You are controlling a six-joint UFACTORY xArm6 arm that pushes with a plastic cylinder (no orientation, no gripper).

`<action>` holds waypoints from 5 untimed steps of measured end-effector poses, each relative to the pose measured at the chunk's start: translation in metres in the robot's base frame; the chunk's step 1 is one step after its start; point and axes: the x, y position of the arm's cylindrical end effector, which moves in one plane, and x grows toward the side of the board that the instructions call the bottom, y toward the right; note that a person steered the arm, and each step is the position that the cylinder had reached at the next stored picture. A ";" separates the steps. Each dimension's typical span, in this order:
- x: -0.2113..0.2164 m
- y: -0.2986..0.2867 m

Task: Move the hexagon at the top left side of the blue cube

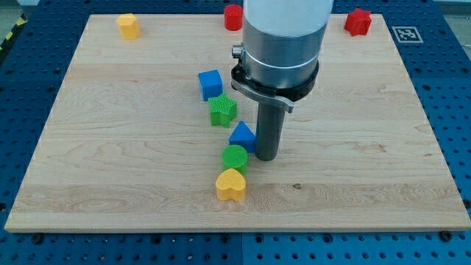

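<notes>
The yellow hexagon (pixel 129 26) lies near the board's top left corner. The blue cube (pixel 210 84) sits near the board's middle, far to the hexagon's lower right. My tip (pixel 266 157) rests on the board below and to the right of the blue cube. It is just right of the blue triangle (pixel 242 135) and the green cylinder (pixel 235 157), close to or touching them. The tip is far from the hexagon.
A green star (pixel 222 110) lies just below the blue cube. A yellow heart (pixel 231 185) lies below the green cylinder. A red block (pixel 233 16) sits at the top edge, and another red block (pixel 358 22) at the top right. The wooden board (pixel 383 147) lies on a blue pegboard table.
</notes>
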 end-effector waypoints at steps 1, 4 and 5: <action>-0.003 -0.008; -0.079 -0.001; -0.137 -0.001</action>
